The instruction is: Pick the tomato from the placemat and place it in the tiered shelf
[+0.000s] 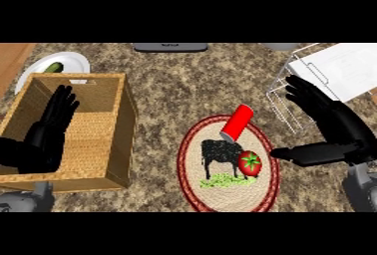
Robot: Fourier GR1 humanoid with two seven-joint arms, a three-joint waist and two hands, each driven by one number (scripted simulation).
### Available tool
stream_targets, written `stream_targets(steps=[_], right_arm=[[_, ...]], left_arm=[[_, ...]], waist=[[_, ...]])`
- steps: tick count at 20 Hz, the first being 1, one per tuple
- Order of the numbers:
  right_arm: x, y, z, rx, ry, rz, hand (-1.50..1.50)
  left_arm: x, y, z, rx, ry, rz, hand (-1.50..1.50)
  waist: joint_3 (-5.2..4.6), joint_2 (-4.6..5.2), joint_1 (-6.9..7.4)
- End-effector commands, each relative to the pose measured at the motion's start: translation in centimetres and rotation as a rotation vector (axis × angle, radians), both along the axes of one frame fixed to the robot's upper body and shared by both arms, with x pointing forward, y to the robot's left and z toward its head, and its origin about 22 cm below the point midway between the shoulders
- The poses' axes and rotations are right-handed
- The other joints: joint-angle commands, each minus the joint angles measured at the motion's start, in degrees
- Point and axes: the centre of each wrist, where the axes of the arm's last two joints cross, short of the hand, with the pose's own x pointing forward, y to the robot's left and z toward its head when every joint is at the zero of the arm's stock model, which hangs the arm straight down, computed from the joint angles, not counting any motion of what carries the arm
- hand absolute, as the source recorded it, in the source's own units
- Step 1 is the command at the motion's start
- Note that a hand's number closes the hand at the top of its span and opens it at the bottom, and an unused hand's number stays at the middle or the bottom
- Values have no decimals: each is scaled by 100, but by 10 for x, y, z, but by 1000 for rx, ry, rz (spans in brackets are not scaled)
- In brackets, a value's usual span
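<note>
A red tomato (250, 163) with a green stem lies on the right part of a round woven placemat (193, 169) with a red rim and a black cow picture. My right hand (335, 130) is open just right of the mat, its thumb stretched toward the tomato and a short gap away from it. The white wire tiered shelf (324, 69) stands at the upper right, behind that hand. My left hand (46, 133) rests open, fingers up, over the wicker basket at the left.
A red cylinder (237, 122) lies tilted on the mat's upper edge. A wicker basket (121, 124) fills the left side. A white plate (74, 60) with a green vegetable (54, 66) sits behind it. A grey appliance edge (169, 47) shows at the top.
</note>
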Motion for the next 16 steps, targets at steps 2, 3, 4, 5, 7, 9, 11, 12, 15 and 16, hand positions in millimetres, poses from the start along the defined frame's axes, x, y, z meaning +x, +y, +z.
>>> stream_targets(steps=[2, 3, 4, 5, 7, 9, 11, 12, 15, 16], right_arm=[[-7, 13, 38, -336, 103, 156, -150], [-9, 19, 54, -432, 84, 147, -150], [-4, 11, 58, -515, 78, 142, -150], [-1, 27, 70, -600, 81, 119, -150], [-5, 38, 77, -745, 101, 148, -150], [-9, 60, 81, -805, 152, 148, -150], [-4, 88, 77, -856, 181, 118, -150], [-1, 93, 69, -883, 220, 123, -150], [21, 115, 74, -881, 251, 113, -150], [-7, 117, 50, -918, 270, 139, -150]], left_arm=[[-1, -15, 4, -3, -2, -18, 0], [-3, -1, 4, 5, 17, -20, 0], [-1, -12, -7, -5, 12, -10, 0], [0, -11, -3, 2, 7, -21, 0], [4, -15, 4, -5, -9, -32, 0], [2, -11, 5, 1, 1, -36, 0], [2, -18, 7, -4, 12, -37, 0], [1, -25, 5, 4, -2, -33, 0], [-9, -18, 2, -8, 9, -29, 0], [-7, -2, 3, -6, 21, -23, 0]], waist=[[-7, -13, 49], [-21, -30, 79], [-13, 11, 42], [-29, 6, 151], [-23, 7, 145], [-15, 5, 142], [-8, 20, 202], [-2, 26, 167], [4, 32, 162], [5, 19, 91]])
